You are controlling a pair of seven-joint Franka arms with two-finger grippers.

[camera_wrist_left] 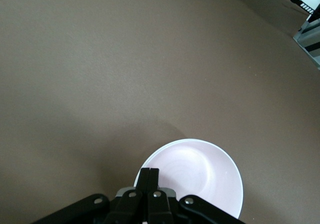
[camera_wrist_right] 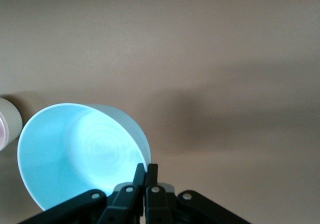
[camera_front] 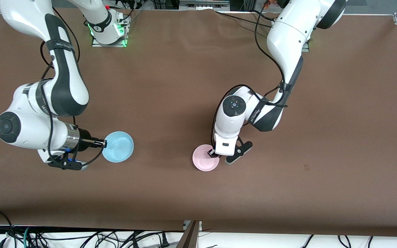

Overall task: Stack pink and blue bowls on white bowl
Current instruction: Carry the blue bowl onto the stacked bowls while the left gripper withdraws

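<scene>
We see the right gripper (camera_front: 103, 143) pinched on the blue bowl's (camera_front: 118, 147) rim, toward the right arm's end of the table (camera_front: 171, 86). The left gripper (camera_front: 212, 153) clamps the pink bowl's (camera_front: 205, 157) rim — mid-table, well apart from the blue one. Both fingers meet tight on the rims.

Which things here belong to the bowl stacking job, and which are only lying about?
For the job:
- blue bowl, gripped by the right gripper
- pink bowl, gripped by the left gripper

Lying about:
- only the brown table; no white bowl shows
</scene>
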